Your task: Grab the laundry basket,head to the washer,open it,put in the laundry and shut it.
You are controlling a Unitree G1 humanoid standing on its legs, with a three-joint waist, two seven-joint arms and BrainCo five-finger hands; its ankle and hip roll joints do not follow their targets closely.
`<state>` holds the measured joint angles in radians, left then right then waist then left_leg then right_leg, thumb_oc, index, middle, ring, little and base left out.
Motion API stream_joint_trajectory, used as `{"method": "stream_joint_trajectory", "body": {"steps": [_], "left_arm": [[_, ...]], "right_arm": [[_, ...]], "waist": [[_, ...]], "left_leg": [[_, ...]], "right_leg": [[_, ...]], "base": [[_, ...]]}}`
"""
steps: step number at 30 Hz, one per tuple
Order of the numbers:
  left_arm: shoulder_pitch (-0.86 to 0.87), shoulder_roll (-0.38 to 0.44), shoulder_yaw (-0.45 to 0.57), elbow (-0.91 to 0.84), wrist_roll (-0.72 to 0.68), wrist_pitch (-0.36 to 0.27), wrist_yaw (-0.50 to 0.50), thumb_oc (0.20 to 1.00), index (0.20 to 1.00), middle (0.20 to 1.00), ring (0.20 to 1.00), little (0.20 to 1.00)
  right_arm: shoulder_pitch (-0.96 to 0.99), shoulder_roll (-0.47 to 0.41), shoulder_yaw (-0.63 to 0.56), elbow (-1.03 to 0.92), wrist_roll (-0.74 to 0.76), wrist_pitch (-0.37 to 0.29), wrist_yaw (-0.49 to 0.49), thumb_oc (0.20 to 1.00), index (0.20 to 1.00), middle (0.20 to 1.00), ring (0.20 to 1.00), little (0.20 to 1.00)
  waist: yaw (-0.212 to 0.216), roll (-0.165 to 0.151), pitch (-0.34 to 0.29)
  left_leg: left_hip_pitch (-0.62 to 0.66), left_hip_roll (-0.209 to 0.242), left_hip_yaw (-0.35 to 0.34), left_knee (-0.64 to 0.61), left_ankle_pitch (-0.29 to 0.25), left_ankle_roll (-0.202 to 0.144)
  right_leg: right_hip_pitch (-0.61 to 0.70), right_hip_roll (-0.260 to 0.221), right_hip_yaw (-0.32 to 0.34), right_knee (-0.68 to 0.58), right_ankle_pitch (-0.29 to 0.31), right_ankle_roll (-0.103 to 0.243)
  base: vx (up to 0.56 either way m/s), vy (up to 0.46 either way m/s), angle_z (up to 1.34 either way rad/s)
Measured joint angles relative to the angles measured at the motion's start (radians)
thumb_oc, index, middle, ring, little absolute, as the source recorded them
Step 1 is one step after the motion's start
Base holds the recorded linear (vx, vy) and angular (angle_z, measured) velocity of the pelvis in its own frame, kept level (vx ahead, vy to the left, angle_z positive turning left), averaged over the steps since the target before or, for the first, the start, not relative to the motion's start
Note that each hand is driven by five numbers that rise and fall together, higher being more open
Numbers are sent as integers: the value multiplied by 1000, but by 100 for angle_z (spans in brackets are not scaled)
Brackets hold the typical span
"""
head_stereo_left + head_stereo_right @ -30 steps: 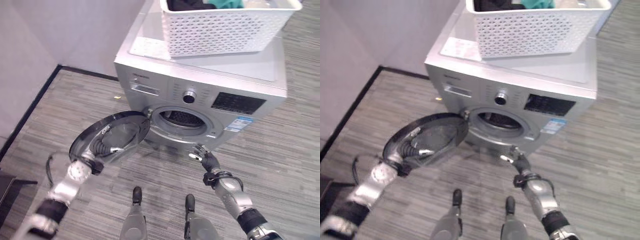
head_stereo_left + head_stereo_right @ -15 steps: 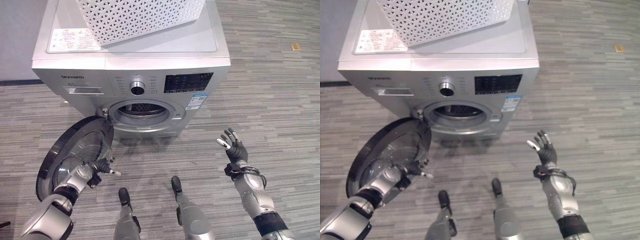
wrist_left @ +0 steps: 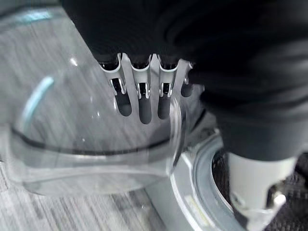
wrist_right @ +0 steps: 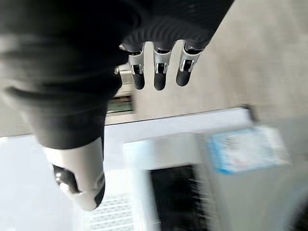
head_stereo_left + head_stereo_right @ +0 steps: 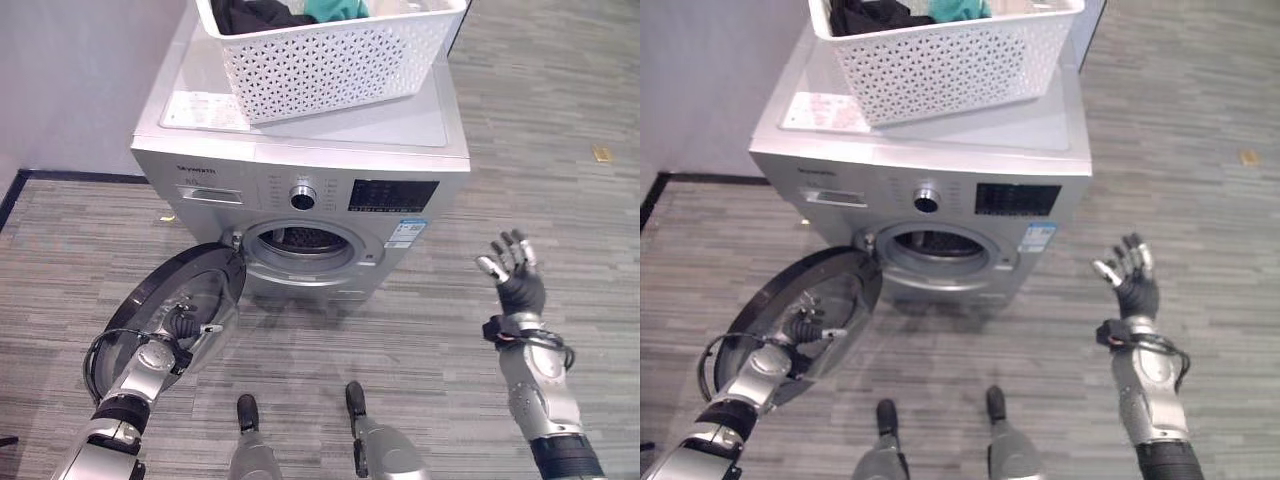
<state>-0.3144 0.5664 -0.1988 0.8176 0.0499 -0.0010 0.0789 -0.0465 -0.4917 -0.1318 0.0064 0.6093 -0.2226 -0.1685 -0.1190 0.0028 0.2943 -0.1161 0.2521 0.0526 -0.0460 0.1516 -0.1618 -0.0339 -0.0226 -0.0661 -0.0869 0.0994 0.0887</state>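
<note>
A white perforated laundry basket (image 5: 330,60) with dark and teal clothes (image 5: 255,12) stands on top of the silver washer (image 5: 300,140). The washer's round door (image 5: 175,300) hangs wide open to the left, and the drum opening (image 5: 305,240) is uncovered. My left hand (image 5: 180,327) rests against the door's inner glass bowl (image 3: 72,125), its fingers (image 3: 144,103) nearly straight. To the right of the washer my right hand (image 5: 518,285) is raised in free air, fingers (image 4: 161,72) spread, holding nothing.
A grey wall with a dark skirting strip (image 5: 60,177) runs along the left behind the washer. A small yellow scrap (image 5: 601,153) lies on the striped grey floor at the right. A printed sheet (image 5: 200,110) is stuck on the washer's top.
The camera has swung round, so the whole picture shifted. My right hand has left the drum's lower rim and risen to the right of the washer. My left hand stays at the open door.
</note>
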Motion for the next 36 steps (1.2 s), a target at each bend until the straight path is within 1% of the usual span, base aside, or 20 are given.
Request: {"method": "stream_joint_trajectory", "body": {"steps": [3, 4, 6, 9, 10, 12, 14, 15, 16, 18, 20, 24, 26, 27, 28, 30, 31, 32, 35, 36], "left_arm": [[1, -9, -18, 1, 5, 1, 23, 1000, 1000, 1000, 1000, 1000], [2, -12, -21, 7, 9, 1, 25, 1000, 1000, 1000, 1000, 1000], [4, -14, -22, 18, 10, 1, 24, 1000, 1000, 1000, 1000, 1000], [2, -24, -23, 26, 29, -1, 24, 1000, 1000, 1000, 1000, 1000], [8, -22, -43, 26, 40, -16, 18, 1000, 1000, 1000, 1000, 1000], [11, -19, -81, 36, 40, -10, 6, 1000, 1000, 1000, 1000, 1000], [5, -10, -93, 40, 39, -11, -9, 1000, 1000, 1000, 1000, 1000], [4, -3, -94, 55, 39, -13, -14, 1000, 1000, 1000, 1000, 1000], [4, 8, -93, 67, 39, -12, -16, 1000, 1000, 1000, 1000, 1000], [-7, 35, -91, 83, 37, -13, -15, 1000, 1000, 1000, 1000, 1000], [-47, 33, -92, 155, 36, -15, -15, 1000, 1000, 1000, 1000, 1000], [-34, 49, -88, 176, 28, -16, -13, 1000, 1000, 1000, 1000, 1000], [-19, 57, -88, 200, 28, -22, -12, 1000, 1000, 1000, 1000, 1000], [13, 69, -87, 218, 27, -20, -9, 1000, 1000, 1000, 1000, 1000], [34, 45, -75, 219, 22, -23, 0, 1000, 1000, 1000, 1000, 1000], [71, 11, -80, 211, -1, -25, -12, 1000, 1000, 1000, 1000, 1000], [74, -28, -79, 235, -2, -44, -16, 1000, 1000, 1000, 1000, 1000], [57, -57, -80, 245, -2, -45, -16, 1000, 1000, 1000, 1000, 1000], [34, -70, -84, 219, -3, -56, -15, 1000, 1000, 1000, 1000, 1000], [20, -70, -91, 221, -3, -55, -15, 1000, 1000, 1000, 1000, 1000]], "right_arm": [[-67, -92, -123, -34, -76, -12, -71, 1000, 1000, 1000, 1000, 1000], [-86, -117, -143, -33, -89, -19, -86, 1000, 1000, 1000, 1000, 1000], [-145, -151, -179, -51, -128, -22, -116, 1000, 1000, 1000, 1000, 1000], [-183, -211, -204, -73, -176, -17, -142, 1000, 1000, 1000, 1000, 1000], [-246, -296, -206, -65, -216, 0, -158, 1000, 1000, 1000, 1000, 1000], [-345, -406, -143, -17, -221, 11, -156, 1000, 1000, 1000, 1000, 1000], [-449, -512, -60, 37, -213, 27, -149, 1000, 1000, 1000, 1000, 1000], [-494, -545, -8, 67, -212, 31, -140, 1000, 1000, 1000, 1000, 1000], [-527, -569, 32, 86, -212, 33, -131, 1000, 1000, 1000, 1000, 1000], [-592, -621, 95, 135, -211, 43, -111, 1000, 1000, 1000, 1000, 1000], [-690, -662, 162, 246, -209, 48, -102, 1000, 1000, 1000, 1000, 1000], [-716, -707, 185, 315, -192, 86, -77, 1000, 1000, 1000, 1000, 1000], [-728, -780, 225, 370, -198, 107, -35, 1000, 1000, 1000, 1000, 1000], [-743, -811, 314, 409, -198, 135, -8, 1000, 1000, 1000, 1000, 1000], [-754, -810, 313, 419, -198, 135, -1, 1000, 1000, 1000, 1000, 1000], [-884, -833, 464, 461, -201, 161, 31, 1000, 1000, 1000, 1000, 1000], [-1013, -833, 621, 537, -201, 163, 51, 1000, 1000, 1000, 1000, 1000], [-1103, -866, 749, 572, -201, 183, 68, 1000, 1000, 1000, 1000, 1000], [-1260, -870, 846, 601, -206, 184, 85, 1000, 1000, 1000, 1000, 1000], [-1377, -869, 964, 635, -222, 184, 96, 1000, 1000, 1000, 1000, 1000]], "waist": [[-6, 2, 2], [-7, 10, 2], [-3, -4, 2], [-17, 2, -1], [-29, -24, -10], [-25, -18, -12], [-29, -39, -11], [-28, -57, -18], [-24, -70, -26], [-7, -88, -37], [-7, -93, -40], [-8, -98, -34], [-2, -124, -44], [-3, -162, -87], [-3, -125, -89], [-8, -71, -95], [-28, -57, -97], [-39, -43, -104], [-35, -36, -109], [-37, -36, -109]], "left_leg": [[-77, -5, 54, 128, -4, 3], [-82, 2, 90, 146, -34, 30], [-94, -18, 156, 242, -101, 96], [-85, -55, 173, 298, -181, 96], [-49, -136, 187, 284, -216, 136], [-36, -154, 207, 271, -231, 161], [11, -185, 207, 239, -218, 200], [28, -192, 209, 232, -225, 198], [36, -194, 208, 233, -232, 199], [35, -194, 198, 233, -237, 193], [28, -194, 162, 242, -246, 181], [46, -183, 90, 251, -272, 159], [86, -187, 32, 228, -281, 114], [120, -175, 5, 199, -286, 64], [119, -125, -14, 190, -287, 37], [148, -43, -9, 123, -254, 2], [153, -8, 14, 83, -178, -19], [147, 9, 17, 76, -165, -25], [158, 39, 54, 41, -111, -42], [162, 46, 70, 39, -101, -58]], "right_leg": [[31, -16, -68, 0, -9, -21], [38, -15, -78, 0, -11, -23], [39, -63, -82, 3, -12, -23], [34, -112, -81, 15, -12, -2], [24, -188, -71, 86, -30, 19], [-70, -213, -35, 267, -27, 25], [-179, -233, 66, 493, -16, 52], [-211, -240, 116, 553, -41, 75], [-217, -238, 127, 530, -65, 84], [-207, -247, 139, 306, -72, 86], [-155, -278, 141, 20, -26, 98], [-188, -323, 97, -14, 53, 98], [-149, -311, 82, 28, 49, 95], [-92, -261, 92, 60, 41, 87], [-83, -217, 84, 56, 59, 123], [-72, -141, 53, 42, 80, 78], [-53, -109, 5, 36, 62, 45], [-39, -95, -21, 20, 58, 38], [-33, -60, -33, 11, 51, 13], [-20, -55, -44, 1, 50, 9]], "base": [[11, 78, 66], [96, 162, 26], [114, 202, 14], [139, 270, 10], [120, 303, 5], [90, 187, -10], [123, 8, 2], [170, -101, 9], [205, -162, 9], [205, -214, 11], [200, -232, 39], [230, -265, 64], [384, -421, 94], [270, -289, 70], [268, -288, 51], [185, -280, 13], [174, -298, 44], [92, -172, 58], [112, -142, 20], [132, -128, 11]]}}
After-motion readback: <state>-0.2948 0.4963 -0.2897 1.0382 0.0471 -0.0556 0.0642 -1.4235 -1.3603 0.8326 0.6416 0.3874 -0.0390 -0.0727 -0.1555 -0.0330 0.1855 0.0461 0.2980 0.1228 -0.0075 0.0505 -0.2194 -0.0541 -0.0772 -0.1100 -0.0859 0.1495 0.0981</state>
